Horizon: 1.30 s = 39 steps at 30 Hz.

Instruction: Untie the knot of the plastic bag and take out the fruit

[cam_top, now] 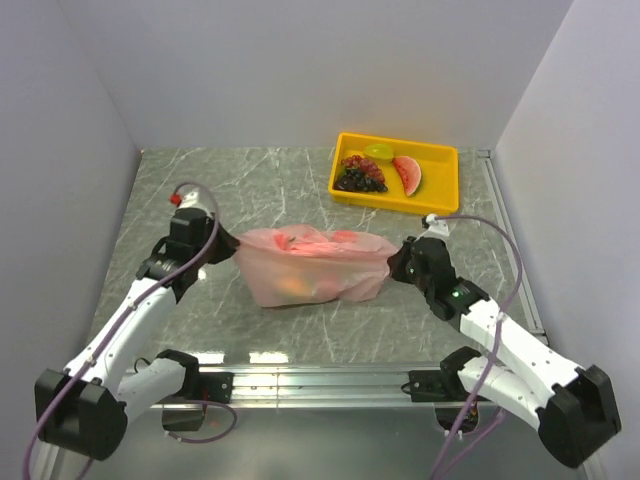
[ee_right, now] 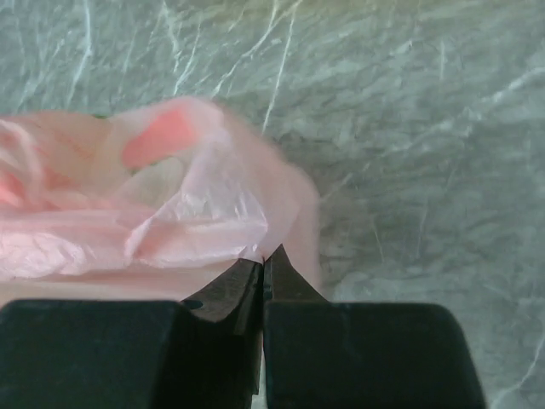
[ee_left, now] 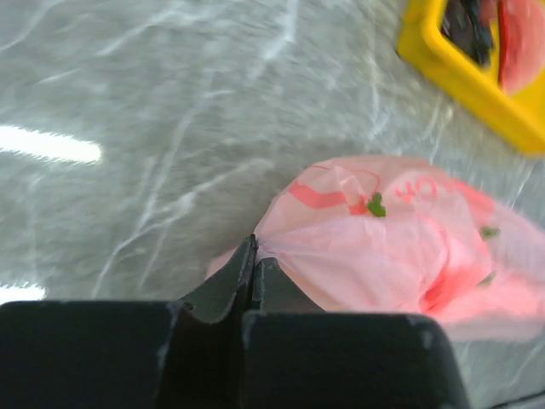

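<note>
Pink plastic bag (cam_top: pixel 318 268), mid-table, taut between both inward-angled arms. The left gripper (cam_top: pixel 231 251) is pinched on its left edge, the right gripper (cam_top: pixel 394 262) on its right edge. The fruit (cam_top: pixel 291 285) is inside.

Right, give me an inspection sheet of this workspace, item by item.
Surface: grey marbled table, glare patches near the front.
Job's things: pink plastic bag stretched between both arms at centre; red and orange fruit shows through it, still inside; knot cannot be made out.
Clutter: yellow tray at far right, holding watermelon slice, grape bunch and pale green piece.
Grippers: left end effector shut on the bag's left edge; right end effector shut on its right edge.
Cables: left cable and right cable loop along the arms.
Surroundings: plain white walls; metal rail at the near edge.
</note>
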{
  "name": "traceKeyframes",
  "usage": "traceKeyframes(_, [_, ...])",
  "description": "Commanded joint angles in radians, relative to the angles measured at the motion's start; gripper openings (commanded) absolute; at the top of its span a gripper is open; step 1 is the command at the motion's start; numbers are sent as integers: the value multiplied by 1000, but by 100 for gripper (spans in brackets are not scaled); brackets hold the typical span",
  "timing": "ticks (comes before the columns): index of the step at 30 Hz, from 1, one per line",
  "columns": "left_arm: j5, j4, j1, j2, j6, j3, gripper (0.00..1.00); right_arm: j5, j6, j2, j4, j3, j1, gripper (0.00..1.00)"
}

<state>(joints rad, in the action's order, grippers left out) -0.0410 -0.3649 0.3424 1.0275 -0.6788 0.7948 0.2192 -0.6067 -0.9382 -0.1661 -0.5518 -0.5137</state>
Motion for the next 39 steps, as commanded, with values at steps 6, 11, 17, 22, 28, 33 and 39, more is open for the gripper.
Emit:
traceKeyframes(6, [214,31,-111,-61,37,3,37,-95,140,111,-21,-51,-100,51])
traceKeyframes(11, [241,-77,-103,-133,84,122,96,-121,347,101,-147,-254,-178,71])
traceKeyframes(17, [-50,-262,101,-68,61,305,98,-150,560,-55,-208,-448,-279,72])
traceKeyframes(22, [-73,-227,168,6,-21,264,91,-199,737,-249,-251,-548,-299,73])
traceKeyframes(28, [-66,-155,199,95,-62,192,88,-207,809,-408,-214,-568,-299,72])
traceKeyframes(33, [-45,-109,216,108,-96,144,91,-238,789,-442,-173,-528,-299,24])
traceKeyframes(39, [-63,-89,245,108,-128,103,93,-228,670,-257,-6,-412,-313,0])
